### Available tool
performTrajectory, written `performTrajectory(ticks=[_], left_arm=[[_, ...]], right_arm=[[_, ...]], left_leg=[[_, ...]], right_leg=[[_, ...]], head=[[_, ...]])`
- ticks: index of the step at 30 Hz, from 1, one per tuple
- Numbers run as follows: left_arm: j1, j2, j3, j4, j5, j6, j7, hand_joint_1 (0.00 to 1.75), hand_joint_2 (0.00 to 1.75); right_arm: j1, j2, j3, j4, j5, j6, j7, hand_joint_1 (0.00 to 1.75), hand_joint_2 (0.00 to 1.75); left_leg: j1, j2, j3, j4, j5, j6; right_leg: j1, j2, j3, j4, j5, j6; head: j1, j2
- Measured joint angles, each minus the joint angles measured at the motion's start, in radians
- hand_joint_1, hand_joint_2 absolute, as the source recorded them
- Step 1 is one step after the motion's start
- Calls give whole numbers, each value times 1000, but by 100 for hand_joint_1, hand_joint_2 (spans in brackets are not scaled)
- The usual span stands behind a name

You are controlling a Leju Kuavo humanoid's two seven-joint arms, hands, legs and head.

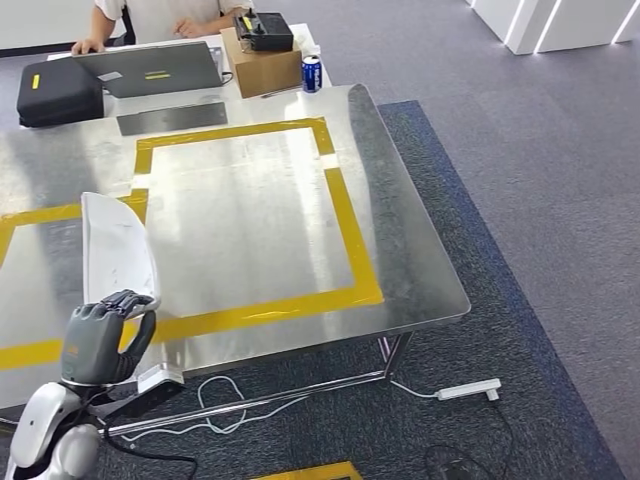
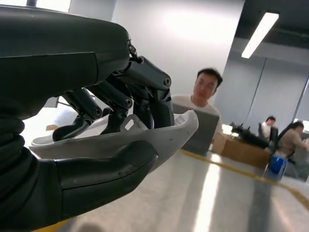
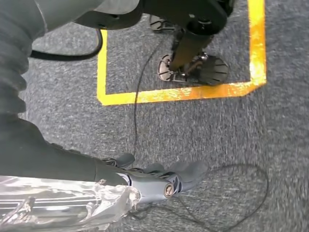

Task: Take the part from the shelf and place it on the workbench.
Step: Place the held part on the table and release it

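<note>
The part (image 1: pixel 115 250) is a pale grey, curved shell-like panel. My left hand (image 1: pixel 102 340) grips its near end and holds it over the front left of the shiny metal workbench (image 1: pixel 249 220). In the left wrist view the part (image 2: pixel 160 140) is pinched between the dark fingers (image 2: pixel 146 82) on one face and the thumb (image 2: pixel 109 169) on the other, just above the metal top. My right hand (image 3: pixel 156 179) hangs beside my body over the grey carpet, its fingers stretched out with nothing in them.
Yellow tape (image 1: pixel 343 215) marks a rectangle on the workbench. On the table behind it are a laptop (image 1: pixel 151 68), a black case (image 1: pixel 59 92), a cardboard box (image 1: pixel 264 68) and a blue can (image 1: pixel 312 73), with a person (image 1: pixel 166 15) seated there. A power strip (image 1: pixel 468 389) and cables lie on the floor.
</note>
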Motion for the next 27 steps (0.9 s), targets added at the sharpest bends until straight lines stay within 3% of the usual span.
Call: performTrajectory(ticks=[5,11,20,27], left_arm=[[-121,70,-63,175,-185,-45,140,175,175],[-200,140,-123,294,-324,-67,219,175,175],[-223,226,-139,353,-377,-89,292,175,175],[-192,291,-64,359,-345,-126,313,175,175]], right_arm=[[-20,0,25,0,20,8,5,0,175],[-24,0,43,0,25,10,9,0,175],[-9,0,50,0,25,9,18,0,175],[-5,0,57,0,27,9,18,0,175]], left_leg=[[0,0,0,0,1,-1],[0,0,0,0,2,-1],[0,0,-1,0,2,-1],[0,0,-1,0,2,-1]], right_leg=[[0,0,0,0,1,0],[0,1,0,0,1,0],[1,2,-1,0,1,0],[1,2,-1,0,1,0]], head=[[0,0],[0,0],[0,0],[0,0]])
